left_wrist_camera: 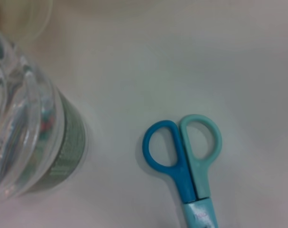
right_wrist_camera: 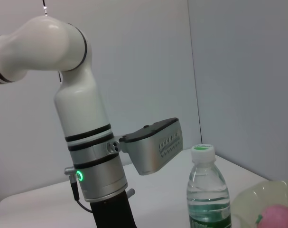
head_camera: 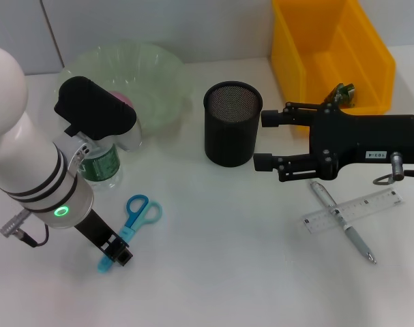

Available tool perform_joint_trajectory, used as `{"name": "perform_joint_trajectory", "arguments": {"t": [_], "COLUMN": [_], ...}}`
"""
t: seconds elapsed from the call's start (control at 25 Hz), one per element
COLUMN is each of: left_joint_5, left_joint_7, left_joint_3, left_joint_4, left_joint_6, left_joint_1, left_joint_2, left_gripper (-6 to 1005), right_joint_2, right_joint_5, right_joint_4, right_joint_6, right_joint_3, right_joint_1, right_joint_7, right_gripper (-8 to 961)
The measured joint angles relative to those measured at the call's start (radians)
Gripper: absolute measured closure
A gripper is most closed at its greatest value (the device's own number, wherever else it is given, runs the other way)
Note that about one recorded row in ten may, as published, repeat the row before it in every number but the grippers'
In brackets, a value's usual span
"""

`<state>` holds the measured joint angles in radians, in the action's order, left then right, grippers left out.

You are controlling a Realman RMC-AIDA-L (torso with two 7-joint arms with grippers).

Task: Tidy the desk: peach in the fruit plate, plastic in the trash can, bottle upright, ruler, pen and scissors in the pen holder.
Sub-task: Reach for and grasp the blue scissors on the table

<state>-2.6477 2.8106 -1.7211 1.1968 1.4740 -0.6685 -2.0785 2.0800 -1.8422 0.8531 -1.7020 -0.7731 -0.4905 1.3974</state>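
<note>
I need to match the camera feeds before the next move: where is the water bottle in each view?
Head view: the water bottle stands upright at left, partly behind the left arm, in front of the fruit plate.
Left wrist view: bottle fills the left edge, beside the scissors.
Right wrist view: bottle at bottom, right of centre.
Shared landmark: the fruit plate.

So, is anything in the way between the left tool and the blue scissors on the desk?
Nothing visible. The left tool is down at the blade end of the blue-handled scissors, tips on either side. The clear plastic water bottle stands upright beside them, off to the side of the handles, not between.
</note>
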Motion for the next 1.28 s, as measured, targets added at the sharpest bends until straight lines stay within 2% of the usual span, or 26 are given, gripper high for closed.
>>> {"name": "perform_joint_trajectory", "arguments": {"t": [0.68, 0.8, 1.04, 1.28], "left_joint_5": [-0.002, 0.009, 0.010, 0.010], "left_joint_7": [-0.003, -0.015, -0.023, -0.023], "left_joint_3": [-0.007, 0.015, 0.015, 0.016], "left_joint_4": [-0.006, -0.008, -0.010, -0.010], "left_joint_6": [-0.001, 0.012, 0.015, 0.014], "left_joint_1": [-0.002, -0.012, -0.013, -0.013], "left_joint_2": [0.000, 0.000, 0.000, 0.000], "left_gripper": [524, 535, 734, 801], "right_joint_2": [0.000, 0.001, 0.002, 0.002], "right_joint_5": [0.000, 0.000, 0.000, 0.000], "right_joint_4": [0.000, 0.000, 0.000, 0.000], "right_joint_6": [0.003, 0.003, 0.003, 0.000], "right_joint_3": [-0.006, -0.007, -0.009, -0.003], "right_joint_1": [-0.004, -0.004, -0.004, -0.003], "right_joint_7": [0.000, 0.000, 0.001, 0.003], "right_gripper": [127, 127, 127, 127]}}
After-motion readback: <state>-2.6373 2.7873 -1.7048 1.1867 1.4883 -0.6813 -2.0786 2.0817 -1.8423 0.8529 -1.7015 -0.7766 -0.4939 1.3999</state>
